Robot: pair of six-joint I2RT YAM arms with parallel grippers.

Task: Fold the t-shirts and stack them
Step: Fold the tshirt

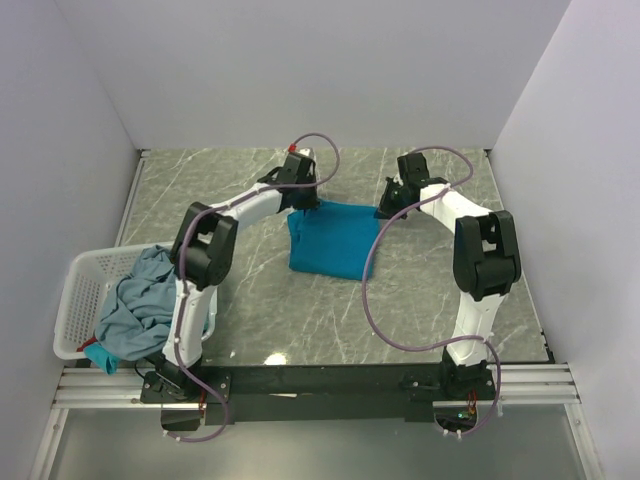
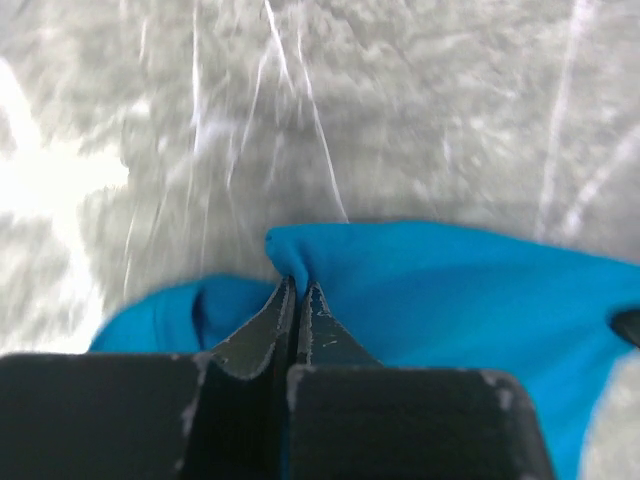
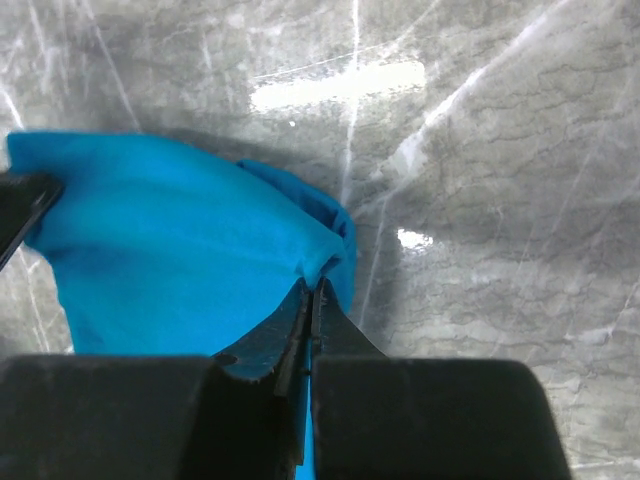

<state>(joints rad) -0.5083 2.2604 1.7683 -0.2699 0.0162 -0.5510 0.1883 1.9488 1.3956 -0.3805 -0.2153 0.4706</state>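
The bright teal-blue t-shirt (image 1: 330, 240) lay mid-table in the top external view, a partly folded block on the marble-patterned table (image 1: 440, 290). We found the left gripper (image 1: 302, 203) at its far-left corner and the right gripper (image 1: 386, 208) at its far-right corner. The far hem therefore ran left to right between them, and the rest of the cloth extended from both toward the arm bases. Neither arm was nearer — each sat on its own corner. A heap of grey-blue t-shirts (image 1: 135, 300) filled the white basket (image 1: 70, 300) at the left, well apart.

In the left wrist view, the left gripper (image 2: 298, 292) was fully closed, with a peak of the t-shirt (image 2: 450, 290) pinched between its jaws.

In the right wrist view, the right gripper (image 3: 312, 290) was likewise clamped tight on a fold of the t-shirt (image 3: 170, 240), with the cloth running leftward.

We judged the coming move to be a paired release — both grippers opening near the far corners.
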